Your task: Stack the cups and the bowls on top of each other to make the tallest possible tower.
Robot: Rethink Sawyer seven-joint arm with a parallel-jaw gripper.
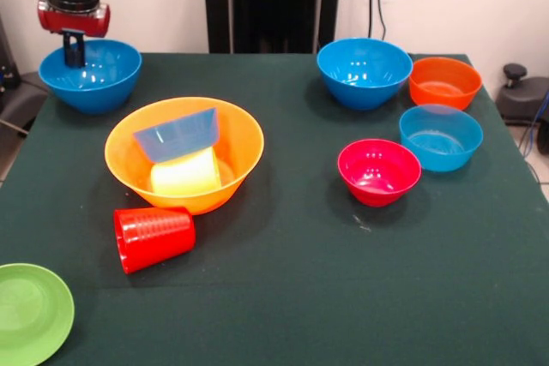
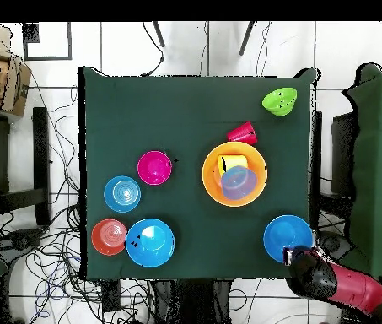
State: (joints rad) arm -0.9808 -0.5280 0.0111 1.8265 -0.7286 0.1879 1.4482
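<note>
Front view: end effector (image 1: 74, 47) hangs inside deep blue glossy plastic bowl (image 1: 90, 75) at tabletop (image 1: 292, 280) corner; opening cannot be told. Below and right of it, big yellow-orange bowl (image 1: 184, 153) holds yellow plastic cup (image 1: 186, 174) and tilted pale blue bowl (image 1: 177, 133); ribbed red cup (image 1: 153, 237) on its side in front.

Overhead view: end effector (image 2: 298, 256) at deep blue bowl's (image 2: 287, 237) rim; tower base (image 2: 234, 174) up-left.

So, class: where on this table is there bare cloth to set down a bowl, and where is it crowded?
Bare cloth: the wide strip between the big yellow-orange bowl and the pink-red bowl, and the near right corner. Crowded: the far right, where the deep blue bowl, orange bowl and pale blue bowl cluster.
</note>
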